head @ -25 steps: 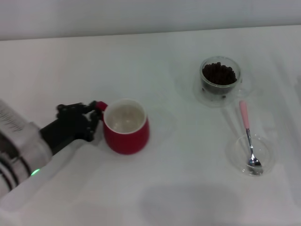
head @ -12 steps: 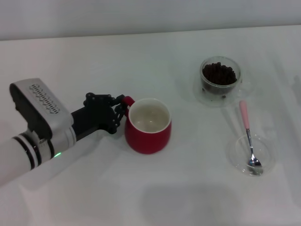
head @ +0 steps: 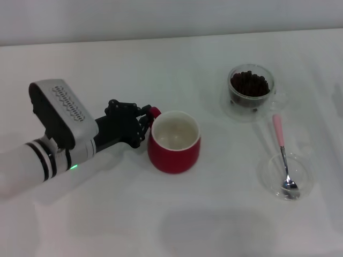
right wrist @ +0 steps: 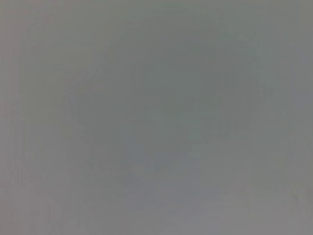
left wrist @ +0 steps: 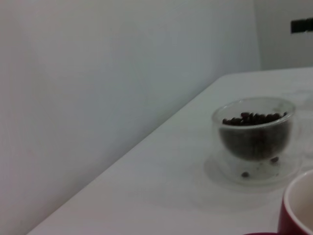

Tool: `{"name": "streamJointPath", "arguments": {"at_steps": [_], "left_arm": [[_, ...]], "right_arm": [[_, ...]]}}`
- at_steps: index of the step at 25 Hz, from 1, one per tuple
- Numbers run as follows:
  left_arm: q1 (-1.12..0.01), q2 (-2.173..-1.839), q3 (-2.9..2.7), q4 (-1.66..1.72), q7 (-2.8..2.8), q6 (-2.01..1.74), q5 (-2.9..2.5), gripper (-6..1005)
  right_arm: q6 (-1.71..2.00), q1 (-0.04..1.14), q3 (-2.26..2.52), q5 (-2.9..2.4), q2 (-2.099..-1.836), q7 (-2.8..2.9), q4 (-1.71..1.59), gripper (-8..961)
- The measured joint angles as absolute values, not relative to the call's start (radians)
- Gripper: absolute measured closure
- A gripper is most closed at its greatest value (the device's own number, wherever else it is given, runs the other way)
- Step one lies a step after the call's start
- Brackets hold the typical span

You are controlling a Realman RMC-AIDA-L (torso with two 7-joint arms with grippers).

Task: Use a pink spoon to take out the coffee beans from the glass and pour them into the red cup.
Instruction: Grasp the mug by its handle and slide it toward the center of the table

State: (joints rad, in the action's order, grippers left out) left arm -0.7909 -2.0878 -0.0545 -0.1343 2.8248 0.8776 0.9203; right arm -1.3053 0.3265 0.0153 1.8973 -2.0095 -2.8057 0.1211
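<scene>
The red cup (head: 174, 143) stands near the table's middle, white inside and with nothing in it. My left gripper (head: 146, 120) is shut on its red handle at the cup's left side. The glass (head: 250, 92) holding the coffee beans (head: 249, 83) stands at the back right; the left wrist view shows the same glass (left wrist: 255, 137) and a sliver of the red cup (left wrist: 296, 205). The pink spoon (head: 282, 151) lies in front of the glass, with its silver bowl resting in a shallow clear dish (head: 287, 175). The right gripper is out of view.
The white table (head: 214, 219) spreads wide in front of the cup and to its left rear. A pale wall runs along the table's far edge. The right wrist view shows only a plain grey blur.
My left gripper has slid the red cup to the right by its handle, toward the glass. The glass, spoon and dish stayed where they were.
</scene>
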Motion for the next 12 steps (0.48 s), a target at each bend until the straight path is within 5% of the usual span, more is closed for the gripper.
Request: {"name": "streamJointPath", "arguments": {"at_steps": [12], "left_arm": [[-0.799,-2.089,-0.060,-0.146,2.825,0.872,0.917,886]], "right_arm": [[-1.305,0.324,0.020,1.898,-2.009,-2.811,0.126,205]]}}
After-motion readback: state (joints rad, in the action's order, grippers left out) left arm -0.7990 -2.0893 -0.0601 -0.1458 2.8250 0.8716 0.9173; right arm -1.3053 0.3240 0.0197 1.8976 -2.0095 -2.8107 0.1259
